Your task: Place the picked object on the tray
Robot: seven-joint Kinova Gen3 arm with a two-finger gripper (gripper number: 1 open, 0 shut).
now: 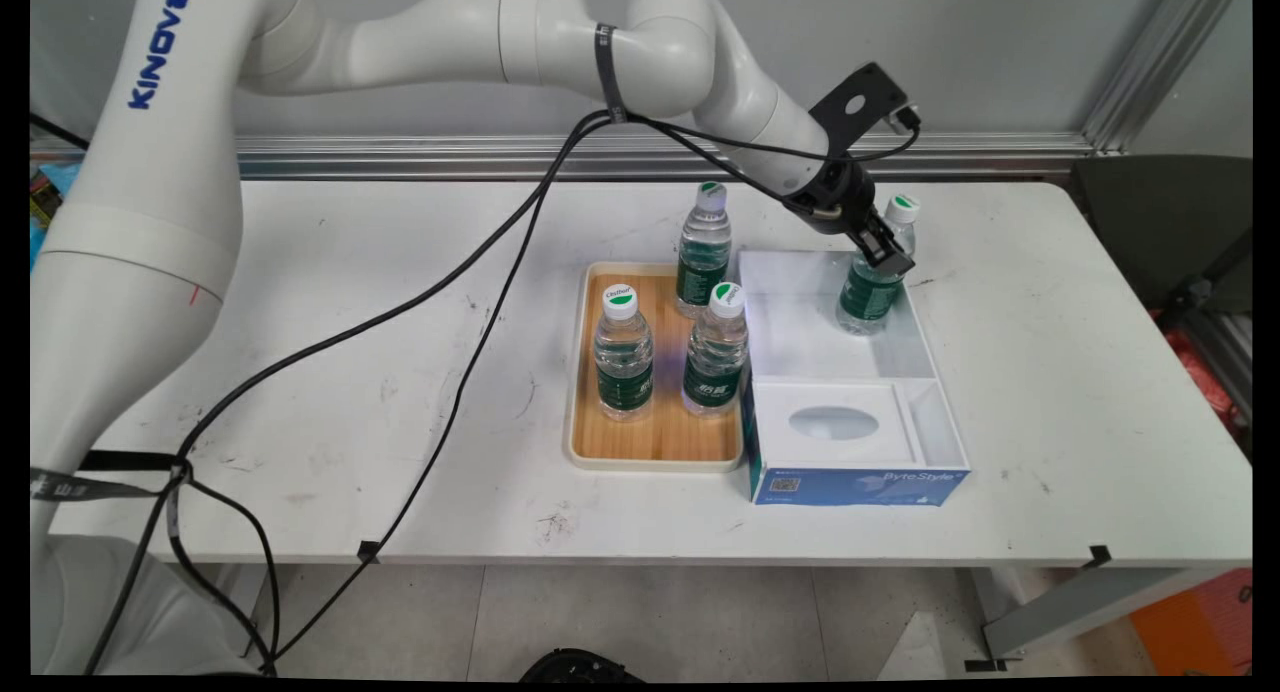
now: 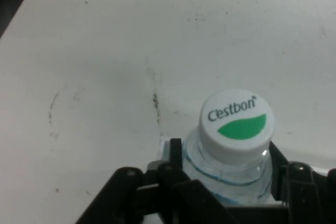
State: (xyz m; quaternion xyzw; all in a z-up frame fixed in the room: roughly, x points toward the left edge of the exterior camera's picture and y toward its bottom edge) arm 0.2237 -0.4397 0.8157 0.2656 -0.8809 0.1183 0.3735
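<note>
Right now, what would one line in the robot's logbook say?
pincer: shut on bottle in box | box: white, beside wooden tray | tray: three bottles upright

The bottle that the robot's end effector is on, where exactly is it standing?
That bottle stands in the far right corner of the white box, right of the wooden tray with three bottles. The end effector closes round its neck.

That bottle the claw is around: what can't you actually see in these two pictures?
- Main view: the gripper hides the neck and shoulder of the bottle in the white box.
- Hand view: the same bottle's label and base are cut off by the bottom edge and the black linkage.
</note>
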